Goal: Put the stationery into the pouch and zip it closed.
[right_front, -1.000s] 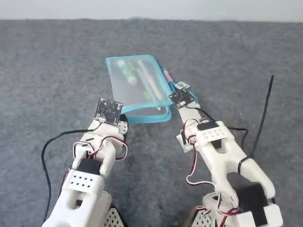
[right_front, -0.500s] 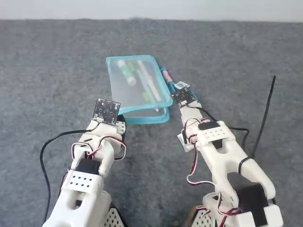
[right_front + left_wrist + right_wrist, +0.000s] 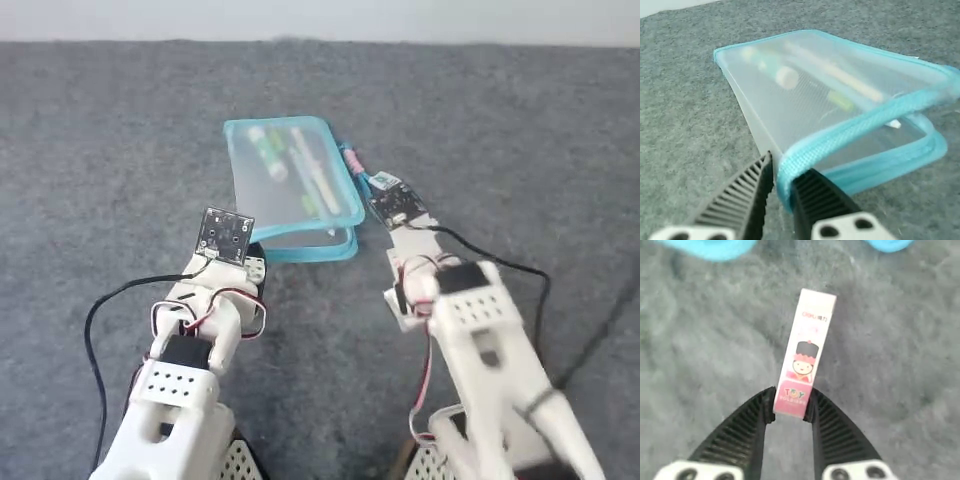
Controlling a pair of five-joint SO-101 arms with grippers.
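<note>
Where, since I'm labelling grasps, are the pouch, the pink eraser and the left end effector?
pouch (image 3: pixel 805 90), left wrist view, its clear front panel.
pink eraser (image 3: pixel 807 350), right wrist view, middle of its sleeve.
left end effector (image 3: pixel 785 170), left wrist view, midway between its fingertips.

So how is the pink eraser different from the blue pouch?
The pouch is see-through with a teal edge; the pink eraser is solid, with a cartoon picture. The pouch is wide and flat; the eraser is a narrow block. The pouch holds stationery; the eraser is outside it. Shared: each is pinched, the pouch by the left gripper, the eraser by the right gripper.
</note>
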